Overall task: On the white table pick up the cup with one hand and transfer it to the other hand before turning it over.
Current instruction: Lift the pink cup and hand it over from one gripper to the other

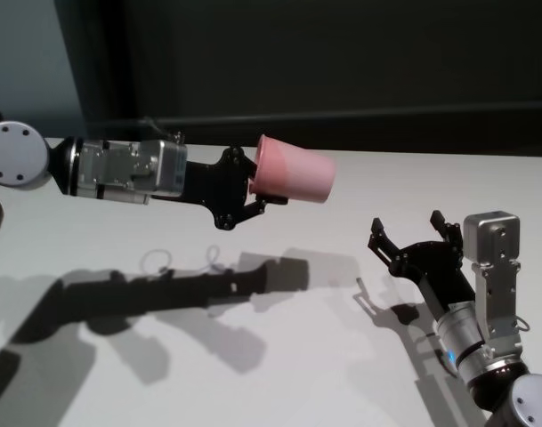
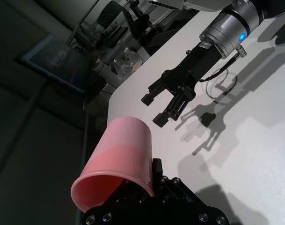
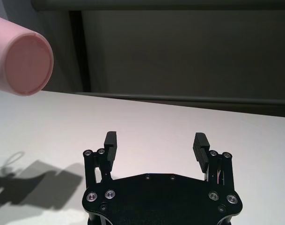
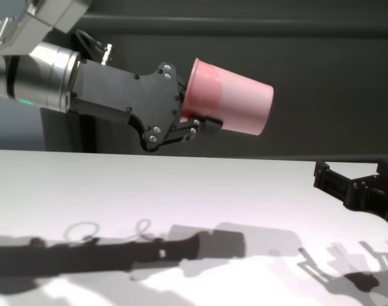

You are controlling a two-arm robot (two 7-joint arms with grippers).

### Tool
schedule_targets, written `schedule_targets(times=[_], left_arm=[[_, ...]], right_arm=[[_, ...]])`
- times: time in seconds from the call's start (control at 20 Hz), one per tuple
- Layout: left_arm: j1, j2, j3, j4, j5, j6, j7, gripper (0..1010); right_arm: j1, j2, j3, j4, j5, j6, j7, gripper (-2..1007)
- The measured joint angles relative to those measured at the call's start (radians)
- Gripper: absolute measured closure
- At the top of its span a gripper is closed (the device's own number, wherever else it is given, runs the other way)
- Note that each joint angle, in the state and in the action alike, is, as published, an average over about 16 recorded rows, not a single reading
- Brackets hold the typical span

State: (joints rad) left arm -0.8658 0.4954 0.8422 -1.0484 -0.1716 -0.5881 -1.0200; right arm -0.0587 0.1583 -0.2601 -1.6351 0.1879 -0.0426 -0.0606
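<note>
While airborne, cup (image 1: 293,172) rim in left gripper (image 1: 253,191) jaws

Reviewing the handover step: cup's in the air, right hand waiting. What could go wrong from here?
1. The left gripper pinches the cup only at its rim, lying sideways above the white table; it could slip or tilt.
2. The open right gripper sits lower and apart, so a misaligned approach might knock the cup loose.

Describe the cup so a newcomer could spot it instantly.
Above the white table, follow the left arm out to its black left pincer, shut on the rim of the cup. It is a smooth salmon-pink handleless tumbler, held sideways in the air, base pointing toward the open right pincer: the only coloured object here.
</note>
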Motion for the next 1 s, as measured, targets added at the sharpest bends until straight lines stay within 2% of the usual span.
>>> schedule_targets(times=[0.4,1.0], left_arm=[[0.028,-0.013,-0.039,0.011,-0.039,-0.014,0.018,963],[0.047,-0.025,-0.082,0.019,-0.083,0.029,0.012,963]], right_arm=[[0.000,0.000,0.000,0.000,0.000,0.000,0.000,3],[0.000,0.000,0.000,0.000,0.000,0.000,0.000,3]])
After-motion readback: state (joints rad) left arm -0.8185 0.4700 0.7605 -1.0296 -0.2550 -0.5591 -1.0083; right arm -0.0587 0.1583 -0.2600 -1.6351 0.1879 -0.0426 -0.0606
